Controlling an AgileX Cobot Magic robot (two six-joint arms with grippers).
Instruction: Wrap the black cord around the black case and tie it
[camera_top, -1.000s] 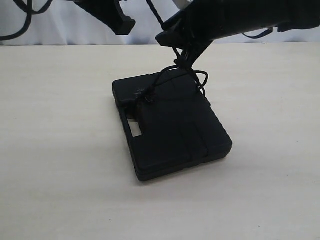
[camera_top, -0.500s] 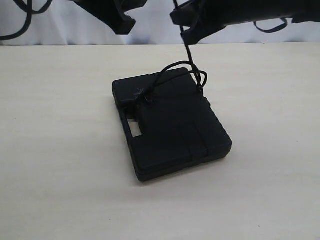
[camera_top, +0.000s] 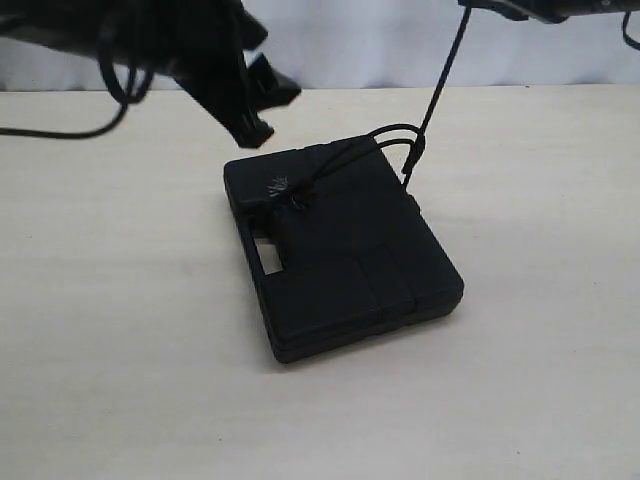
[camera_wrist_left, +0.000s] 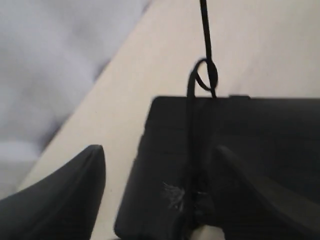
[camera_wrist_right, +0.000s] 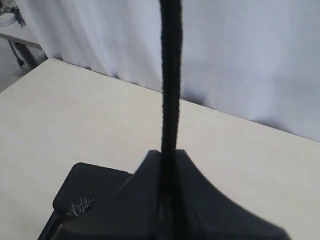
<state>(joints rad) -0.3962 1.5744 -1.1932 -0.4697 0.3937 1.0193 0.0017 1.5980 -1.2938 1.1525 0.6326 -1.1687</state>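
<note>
The black case lies flat on the table, handle slot toward the left. The black cord crosses its far end. A pale starburst mark is on the lid and a small loop stands at the far right corner. From the loop a taut strand climbs to the top edge. My right gripper is shut on that cord, high above the case. My left gripper hangs open high above the case's far left corner. Its fingers touch nothing.
The light table spreads wide around the case. A white curtain closes the back. A thin arm cable trails over the table at the far left.
My right gripper has climbed up and to the right, drawing the cord taut and shrinking the loop. The left arm has come down toward the case's far left corner.
</note>
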